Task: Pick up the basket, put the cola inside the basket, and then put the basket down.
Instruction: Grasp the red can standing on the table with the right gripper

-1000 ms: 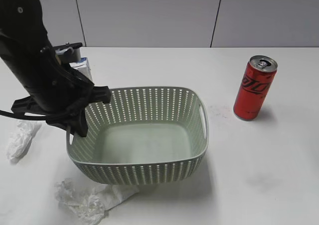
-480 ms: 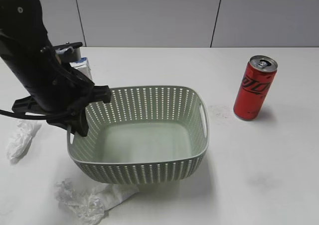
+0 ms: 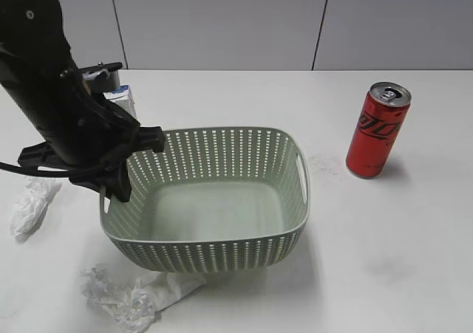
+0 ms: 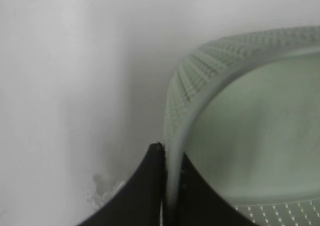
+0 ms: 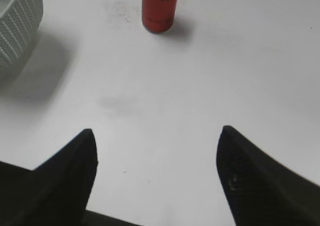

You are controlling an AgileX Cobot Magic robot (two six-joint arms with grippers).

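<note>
The pale green slotted basket (image 3: 214,255) sits mid-table, its left side tipped up slightly. My left gripper (image 3: 118,189) is shut on the basket's left rim; in the left wrist view the rim (image 4: 210,70) runs between the two black fingers (image 4: 170,158). The red cola can (image 3: 378,130) stands upright to the right of the basket, apart from it. In the right wrist view the can (image 5: 160,8) is at the top and a basket corner (image 5: 17,25) at top left. My right gripper (image 5: 156,136) is open and empty over bare table, well short of the can.
Crumpled white paper lies left of the basket (image 3: 28,204) and at its front left corner (image 3: 129,296). A white-and-blue carton (image 3: 122,97) stands behind my left arm. The white table (image 3: 392,259) runs back to a grey wall.
The basket's left rim is still in my left gripper. The can and the right gripper's surroundings look unchanged.
</note>
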